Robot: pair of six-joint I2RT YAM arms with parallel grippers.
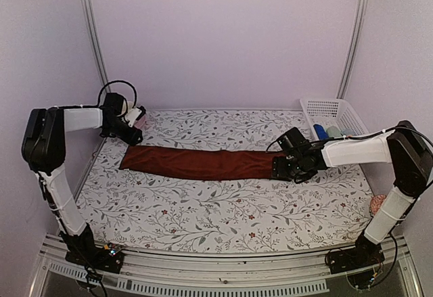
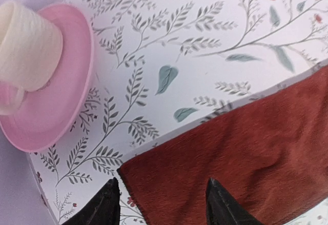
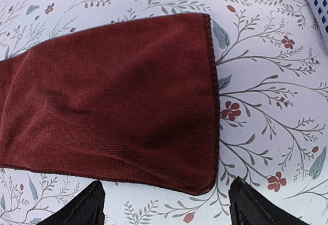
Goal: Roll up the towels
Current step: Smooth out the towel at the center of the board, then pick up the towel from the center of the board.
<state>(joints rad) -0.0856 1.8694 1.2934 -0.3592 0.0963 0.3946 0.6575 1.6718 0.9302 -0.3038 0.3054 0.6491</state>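
Observation:
The dark maroon towel (image 1: 203, 163) lies flat as a long folded strip across the middle of the table. My left gripper (image 1: 130, 134) hovers open over its left end; in the left wrist view the towel's corner (image 2: 230, 153) lies between the spread fingers of the gripper (image 2: 162, 184). My right gripper (image 1: 283, 168) is open over the right end; in the right wrist view the towel's end (image 3: 118, 97) lies just beyond the gripper (image 3: 166, 189). A small blue and teal bundle (image 1: 326, 132) lies in the basket; I cannot tell whether it is the light-blue towel.
A white plastic basket (image 1: 333, 111) stands at the back right. A pink saucer (image 2: 66, 91) with a cream cup (image 2: 28, 45) sits at the back left corner, close to the left gripper. A pinkish knobbly thing (image 1: 378, 205) lies at the table's right edge.

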